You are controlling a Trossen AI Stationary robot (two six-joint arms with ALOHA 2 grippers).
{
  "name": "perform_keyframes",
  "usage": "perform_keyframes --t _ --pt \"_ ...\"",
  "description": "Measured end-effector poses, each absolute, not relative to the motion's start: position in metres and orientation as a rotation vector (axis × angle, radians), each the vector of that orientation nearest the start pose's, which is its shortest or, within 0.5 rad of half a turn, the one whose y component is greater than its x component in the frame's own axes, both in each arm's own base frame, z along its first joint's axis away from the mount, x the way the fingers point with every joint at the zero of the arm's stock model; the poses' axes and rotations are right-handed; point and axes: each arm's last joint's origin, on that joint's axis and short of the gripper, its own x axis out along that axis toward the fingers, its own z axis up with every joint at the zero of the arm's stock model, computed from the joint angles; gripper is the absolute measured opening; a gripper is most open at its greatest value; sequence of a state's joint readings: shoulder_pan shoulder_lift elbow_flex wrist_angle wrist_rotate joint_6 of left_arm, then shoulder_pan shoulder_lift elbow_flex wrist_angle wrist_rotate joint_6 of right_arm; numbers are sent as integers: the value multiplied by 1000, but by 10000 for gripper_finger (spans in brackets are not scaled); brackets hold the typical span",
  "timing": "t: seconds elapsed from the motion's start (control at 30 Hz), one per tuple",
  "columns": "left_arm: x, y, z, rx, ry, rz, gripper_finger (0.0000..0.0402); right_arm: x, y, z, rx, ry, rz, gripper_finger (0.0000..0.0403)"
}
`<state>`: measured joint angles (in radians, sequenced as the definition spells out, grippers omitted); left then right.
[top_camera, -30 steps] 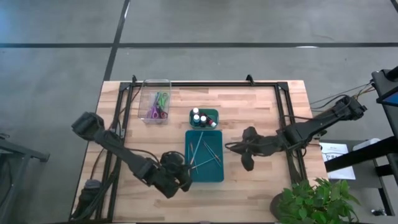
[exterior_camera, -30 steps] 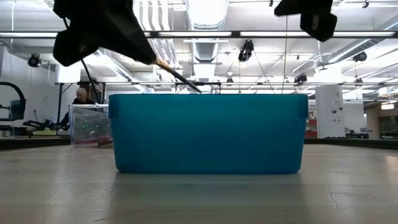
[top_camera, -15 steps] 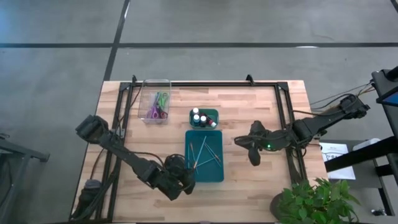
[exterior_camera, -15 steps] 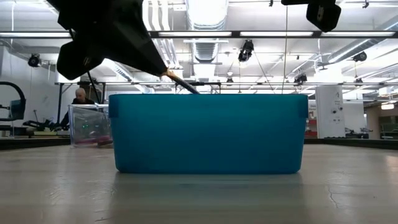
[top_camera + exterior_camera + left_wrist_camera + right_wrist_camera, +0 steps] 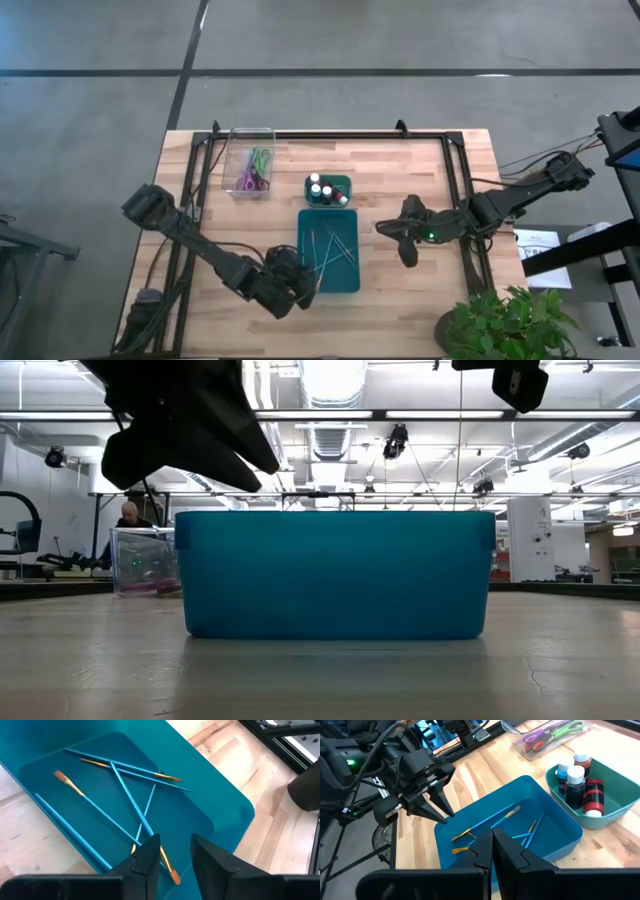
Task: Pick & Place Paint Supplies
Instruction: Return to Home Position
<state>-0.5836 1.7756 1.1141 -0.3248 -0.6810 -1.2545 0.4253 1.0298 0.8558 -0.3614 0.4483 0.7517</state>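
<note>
with the brushes [image 5: 330,245] lying crossed inside the blue bin [image 5: 345,278], the job appears to be at the retreat home. the left arm [image 5: 200,250] has its jaws over the bin's near left corner. they stand narrowly apart and hold nothing. the right arm [image 5: 480,212] hovers beside the bin's other side, jaws pressed together and empty.

a clean exit for the left arm probably means rising straight up until the fingertips clear the bin wall. only then should it swing back across the counter [image 5: 420,170], so nothing clips the rim or shoves the bin. the right arm has open counter behind it and can likely pull straight back.

the low view alone gives height: the left arm's dark bulk [image 5: 180,420] hangs above the bin's rim [image 5: 335,515] with air between. it also shows a person [image 5: 128,515] far behind the clear box [image 5: 140,560]. it cannot see into the bin.

the left wrist view shows the brushes [image 5: 125,775] sharply, one passing beneath the gap in the jaws.

the right wrist view takes in the rest. the paint bottles [image 5: 577,780] stand upright in the teal tray [image 5: 620,795], except a red one lying on its side, and the scissors [image 5: 552,732] lie in the clear box.
</note>
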Motion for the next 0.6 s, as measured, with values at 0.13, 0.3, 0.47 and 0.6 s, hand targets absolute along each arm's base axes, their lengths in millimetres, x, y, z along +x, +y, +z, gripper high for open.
perform_keyframes --t 0.13,0.3,0.47,0.6 --pt "308 -174 189 -616 562 549 119 202 78 299 510 447 -200 9" --pt "316 -154 215 -520 545 457 119 202 78 299 508 448 -200 9" --pt "328 -110 219 -412 689 242 119 202 78 299 504 447 -199 9" --pt "344 -64 217 -413 642 -5 119 203 78 299 510 440 -202 9"
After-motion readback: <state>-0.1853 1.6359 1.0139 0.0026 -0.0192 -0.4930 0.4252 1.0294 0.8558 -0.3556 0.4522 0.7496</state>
